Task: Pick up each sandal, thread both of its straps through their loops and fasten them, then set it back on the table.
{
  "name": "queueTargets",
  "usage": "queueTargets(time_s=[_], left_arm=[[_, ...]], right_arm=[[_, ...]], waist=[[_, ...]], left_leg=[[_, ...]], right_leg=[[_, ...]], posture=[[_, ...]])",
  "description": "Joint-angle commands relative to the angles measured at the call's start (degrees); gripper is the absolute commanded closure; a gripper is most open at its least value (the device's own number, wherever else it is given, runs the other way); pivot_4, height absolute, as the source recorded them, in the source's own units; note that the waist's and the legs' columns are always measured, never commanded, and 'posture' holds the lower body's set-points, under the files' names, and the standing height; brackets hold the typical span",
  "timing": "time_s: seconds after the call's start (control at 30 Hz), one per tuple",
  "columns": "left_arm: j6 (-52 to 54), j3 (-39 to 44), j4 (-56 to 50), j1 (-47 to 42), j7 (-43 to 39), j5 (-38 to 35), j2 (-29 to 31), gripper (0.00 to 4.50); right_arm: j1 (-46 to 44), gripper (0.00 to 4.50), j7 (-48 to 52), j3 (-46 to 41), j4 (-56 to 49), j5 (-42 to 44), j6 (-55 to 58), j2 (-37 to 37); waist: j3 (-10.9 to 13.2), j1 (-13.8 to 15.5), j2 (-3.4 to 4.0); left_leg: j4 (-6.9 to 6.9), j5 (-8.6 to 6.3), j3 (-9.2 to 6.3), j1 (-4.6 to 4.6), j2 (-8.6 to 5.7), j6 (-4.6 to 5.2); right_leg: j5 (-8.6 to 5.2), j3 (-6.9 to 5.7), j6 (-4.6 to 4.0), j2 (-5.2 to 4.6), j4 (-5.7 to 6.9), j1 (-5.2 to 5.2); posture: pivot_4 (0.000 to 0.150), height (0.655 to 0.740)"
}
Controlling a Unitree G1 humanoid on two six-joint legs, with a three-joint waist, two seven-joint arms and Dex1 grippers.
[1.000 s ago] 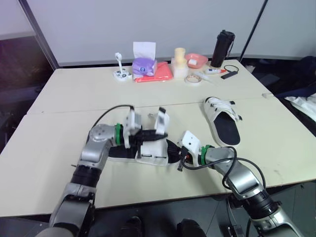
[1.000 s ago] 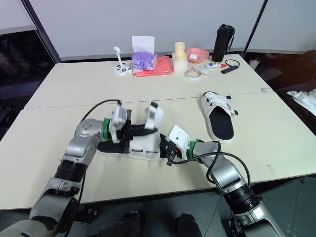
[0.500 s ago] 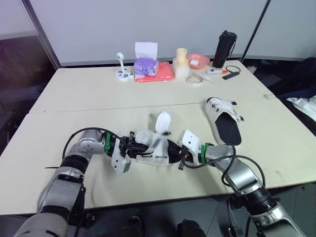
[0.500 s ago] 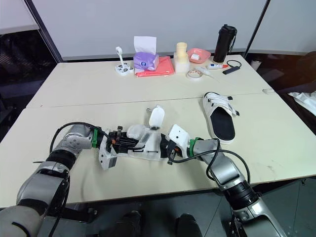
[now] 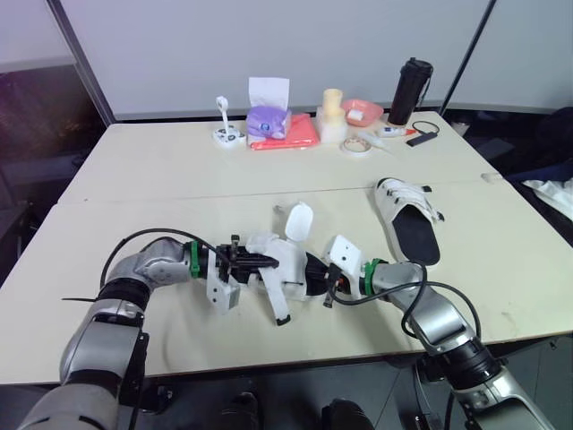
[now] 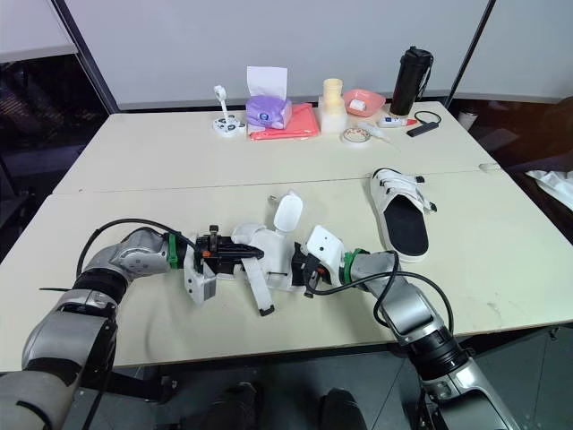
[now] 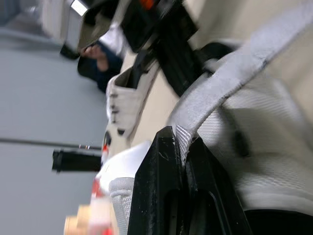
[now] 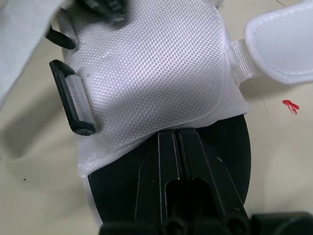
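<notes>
A white sandal with a black sole [image 5: 288, 269] lies at the front middle of the table. My left gripper [image 5: 258, 261] reaches in from the left and is shut on one of its white straps [image 7: 234, 73]. That strap hangs over the near side of the sandal, its dark tip [image 5: 281, 319] above the table. The other strap [image 5: 298, 219] stands upright. From the right, my right gripper [image 8: 178, 134] rests shut on the black insole, below the mesh upper [image 8: 156, 63] and a black loop [image 8: 73, 105]. A second white sandal [image 5: 407, 219] lies flat to the right, apart from both grippers.
Along the table's far edge stand a purple tissue box [image 5: 267, 116], a red folder [image 5: 288, 134], a cream container [image 5: 333, 115], a pink bowl [image 5: 363, 109], a tape roll [image 5: 358, 145] and a black bottle [image 5: 414, 90]. A small white gadget [image 5: 228, 133] sits to their left.
My left arm dropped a little and took hold of a strap. That strap now hangs over the sandal's near side. The right gripper stayed shut in place.
</notes>
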Motion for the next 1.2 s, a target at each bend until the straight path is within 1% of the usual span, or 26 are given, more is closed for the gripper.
queueTargets(time_s=[0.03,0.1,0.2,0.23,0.33,0.37,0.4,0.5,0.57,0.63,0.7,0.8,0.87,0.9,1.0,1.1,1.17,1.2], left_arm=[[0.54,-2.3,1.58,-2.59,3.57,-3.78,0.73,4.22],[-0.41,-4.33,3.22,-3.43,3.52,-7.08,0.93,3.68],[-2.28,-8.24,4.63,-4.44,2.34,-12.75,1.58,2.23],[-2.58,-9.69,4.84,-4.61,1.78,-14.52,1.86,1.64],[-2.63,-16.5,4.2,-4.81,-1.84,-21.99,3.88,0.2],[-2.67,-18.86,3.26,-4.68,-2.74,-24.5,4.99,0.09],[-2.27,-20.88,2.09,-4.42,-3.76,-27.2,5.91,0.09],[3.3,-27.12,-6.02,-1.97,-10.64,-40.8,10.91,0.09],[7.1,-29.68,-11.96,-0.09,-15.7,-48.19,14.6,0.09],[11.52,-29.72,-16.97,1.96,-21.08,-54.79,17.7,0.09],[15.81,-27.88,-20.11,3.74,-25.96,-59.71,19.58,0.09],[23.3,-22.57,-22.18,6.08,-31.74,-65.21,21.85,0.09],[27.06,-19.21,-23.21,7.23,-34.22,-67.12,21.88,0.09],[31.88,-17.28,-24.29,8.2,-35.41,-69.28,21.95,0.09],[52.17,-13.86,-30.66,12.58,-40.4,-74.99,23.85,0.09],[78.09,-12.22,-41.88,18.85,-45.89,-83.42,28.55,0.09],[93.1,-11.02,-48.33,22.4,-48.88,-88.93,31.57,0.09],[98.85,-10.3,-50.8,23.72,-50.05,-90.81,32.76,0.09]], right_arm=[[0.34,4.5,0.13,1.3,1.55,-1.04,0.62,0.31],[0.26,4.5,0.2,1.32,1.71,-1.11,0.47,0.35],[0.19,4.5,0.31,1.36,1.77,-1.18,0.37,0.35],[0.19,4.5,0.33,1.37,1.78,-1.2,0.35,0.34],[0.07,4.5,0.5,1.46,1.98,-1.3,0.16,0.34],[0.04,4.5,0.54,1.48,1.99,-1.32,0.16,0.35],[0.02,4.5,0.57,1.48,2.0,-1.33,0.17,0.37],[-0.27,4.5,0.72,1.46,2.35,-1.37,0.0,0.5],[-0.28,4.5,0.79,1.55,2.34,-1.38,-0.06,0.53],[-0.41,4.5,0.88,1.58,2.51,-1.38,-0.14,0.58],[-0.5,4.5,0.94,1.62,2.6,-1.43,-0.21,0.67],[-0.72,4.5,1.03,1.72,2.86,-1.51,-0.41,0.94],[-0.73,4.5,1.02,1.76,2.89,-1.53,-0.47,1.08],[-0.76,4.5,1.03,1.78,2.97,-1.54,-0.54,1.16],[-0.77,4.5,1.05,1.87,3.06,-1.62,-0.67,1.35],[-0.84,4.5,1.03,1.98,3.07,-1.68,-0.63,1.56],[-0.9,4.5,1.03,2.07,3.12,-1.68,-0.66,1.59],[-0.95,4.5,1.01,2.11,3.11,-1.68,-0.61,1.63]], waist=[[0.0,-0.06,0.0],[0.0,-0.13,0.0],[0.0,-0.17,0.0],[0.0,-0.2,0.0],[0.0,-0.23,0.0],[0.0,-0.24,0.0],[0.0,-0.26,0.0],[0.0,-0.37,0.0],[0.01,-0.55,0.02],[0.02,-0.5,0.03],[0.03,-0.51,0.04],[0.03,-0.5,0.04],[0.03,-0.5,0.04],[0.03,-0.5,0.05],[0.03,-0.77,0.06],[0.07,-1.73,0.12],[0.1,-1.88,0.13],[0.1,-1.85,0.13]], left_leg=[[-0.01,0.0,0.0,0.0,0.0,0.0],[-0.01,0.0,0.0,0.0,0.0,0.0],[-0.02,0.0,0.0,0.0,0.01,0.0],[-0.02,0.0,0.0,0.0,0.01,0.0],[-0.04,0.0,0.0,-0.01,0.01,0.0],[-0.05,0.0,0.0,-0.01,0.01,0.0],[-0.05,0.0,0.0,-0.01,0.01,0.0],[-0.07,0.0,-0.01,-0.01,0.02,0.0],[-0.08,0.0,-0.01,-0.02,0.04,0.0],[-0.11,0.0,-0.09,-0.02,0.06,0.0],[-0.11,0.0,-0.13,-0.02,0.07,0.0],[-0.1,0.0,-0.16,-0.01,0.07,0.0],[-0.11,0.0,-0.16,-0.01,0.08,0.0],[-0.11,0.0,-0.16,-0.01,0.08,0.0],[-0.14,-0.01,-0.16,-0.01,0.09,0.0],[-0.23,-0.01,-0.16,0.0,0.11,0.0],[-0.31,-0.01,-0.18,-0.01,0.11,0.01],[-0.33,-0.01,-0.19,-0.01,0.12,0.01]], right_leg=[[0.0,0.0,0.0,0.0,0.0,-0.01],[0.0,0.0,0.0,0.0,0.0,-0.02],[0.0,0.0,0.0,0.0,0.0,-0.03],[0.0,0.0,0.0,0.0,0.0,-0.03],[-0.01,0.02,0.01,-0.01,0.0,-0.04],[-0.01,0.02,0.01,-0.01,0.0,-0.04],[-0.01,0.02,0.0,-0.01,0.0,-0.05],[-0.01,0.03,0.0,-0.01,-0.01,-0.05],[-0.01,0.06,-0.01,-0.01,-0.01,-0.08],[-0.02,0.08,-0.02,-0.01,-0.01,-0.1],[-0.02,0.09,-0.03,0.0,-0.01,-0.1],[-0.02,0.09,-0.04,0.0,-0.02,-0.09],[-0.02,0.08,-0.05,0.02,-0.02,-0.11],[-0.03,0.08,-0.05,0.03,-0.02,-0.11],[-0.03,0.11,-0.04,0.03,-0.02,-0.12],[-0.04,0.12,-0.04,0.04,-0.02,-0.15],[-0.06,0.12,-0.04,0.04,-0.02,-0.18],[-0.07,0.11,-0.03,0.04,-0.03,-0.18]], posture=[[0.15,0.74],[0.15,0.74],[0.15,0.74],[0.15,0.74],[0.15,0.74],[0.15,0.74],[0.15,0.74],[0.15,0.74],[0.15,0.74],[0.15,0.74],[0.15,0.74],[0.15,0.74],[0.15,0.74],[0.15,0.74],[0.15,0.74],[0.15,0.74],[0.15,0.74],[0.15,0.74]])
